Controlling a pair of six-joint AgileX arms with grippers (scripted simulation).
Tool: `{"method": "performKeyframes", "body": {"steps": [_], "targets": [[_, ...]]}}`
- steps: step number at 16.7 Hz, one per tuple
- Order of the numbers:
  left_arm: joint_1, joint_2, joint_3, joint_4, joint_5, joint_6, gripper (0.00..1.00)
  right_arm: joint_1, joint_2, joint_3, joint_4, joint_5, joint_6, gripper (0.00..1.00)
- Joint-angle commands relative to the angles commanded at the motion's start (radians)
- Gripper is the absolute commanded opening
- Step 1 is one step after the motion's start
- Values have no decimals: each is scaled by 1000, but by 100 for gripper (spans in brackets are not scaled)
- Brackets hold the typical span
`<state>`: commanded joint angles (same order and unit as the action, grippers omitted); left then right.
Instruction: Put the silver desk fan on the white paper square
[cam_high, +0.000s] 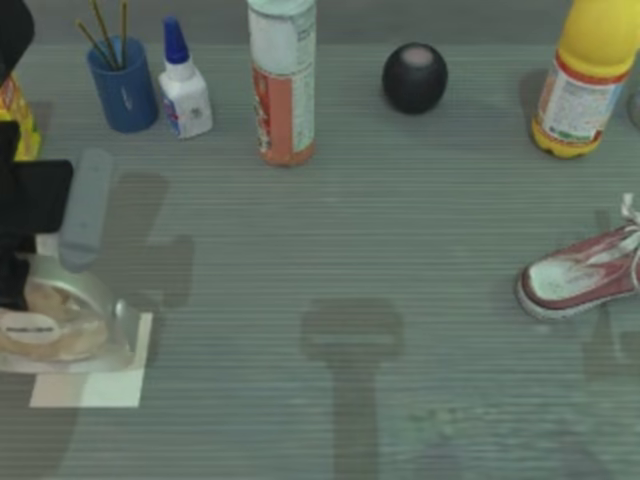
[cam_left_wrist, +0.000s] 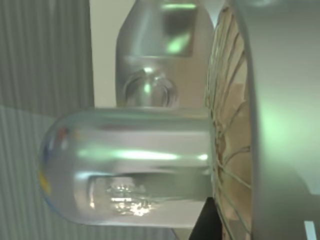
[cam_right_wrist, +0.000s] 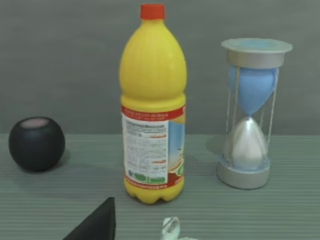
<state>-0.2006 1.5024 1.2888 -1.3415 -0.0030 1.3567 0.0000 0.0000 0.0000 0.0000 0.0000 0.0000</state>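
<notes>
Grey ribbed table (cam_high: 400, 250), silver desk fan (cam_high: 60, 310) on white paper square (cam_high: 100, 385) at left edge, left gripper (cam_high: 25, 225) above it, finger state unclear, open centre.

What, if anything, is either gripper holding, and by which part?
Cannot be told: the left gripper sits at the silver desk fan's rear, over the white paper square, contact hidden.

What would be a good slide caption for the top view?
Left arm's gripper at the table's left edge, with the fan over the paper square.
</notes>
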Motion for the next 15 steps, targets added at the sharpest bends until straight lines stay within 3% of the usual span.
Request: {"method": "performKeyframes", "body": {"steps": [14,15], "targets": [[6,21,-118,139,0,6,0,0,0,0,0,0,0,100],[6,21,-118,139,0,6,8,0,0,0,0,0,0,100]]}}
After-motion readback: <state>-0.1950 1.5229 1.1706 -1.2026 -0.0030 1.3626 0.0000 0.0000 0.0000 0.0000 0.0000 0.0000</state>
